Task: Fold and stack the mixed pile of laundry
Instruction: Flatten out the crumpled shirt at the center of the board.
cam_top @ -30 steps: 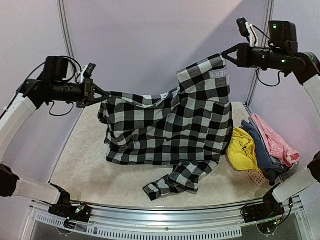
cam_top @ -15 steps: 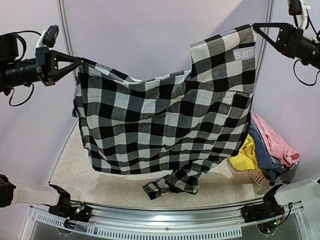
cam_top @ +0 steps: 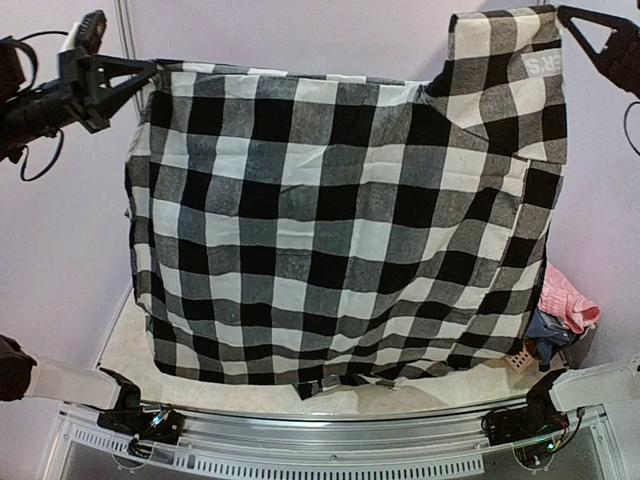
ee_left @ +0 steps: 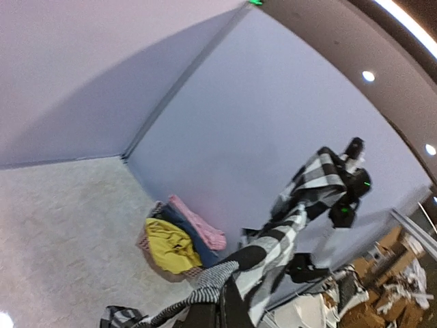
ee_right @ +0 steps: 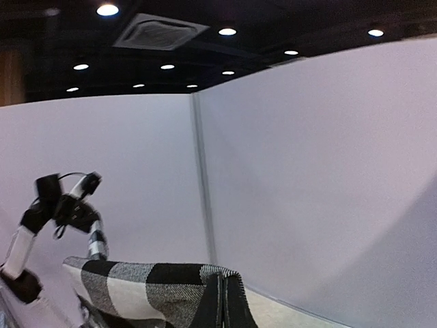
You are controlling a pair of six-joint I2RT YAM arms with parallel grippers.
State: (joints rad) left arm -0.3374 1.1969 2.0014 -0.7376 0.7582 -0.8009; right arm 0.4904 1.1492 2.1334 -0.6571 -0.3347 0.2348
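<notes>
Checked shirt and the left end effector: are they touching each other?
Touching. The top external view shows the left end effector shut on an upper corner of the checked shirt, which hangs from it.

The shirt (cam_top: 340,230) hangs spread between left claw (cam_top: 153,70) and right claw (cam_top: 561,11), basket (cam_top: 521,358) behind its lower right corner.

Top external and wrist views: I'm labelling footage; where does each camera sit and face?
Top external: above and behind the bases, facing forward over the table; left gripper and right gripper hold the checked shirt spread.
Left wrist: on the left arm, facing right along the shirt toward the right arm and yellow garment; own fingers at bottom.
Right wrist: on the right arm, facing left and upward toward the left arm, ceiling lights; own fingers at bottom.
Shared: each wrist view shows the shirt and opposite arm.
</notes>
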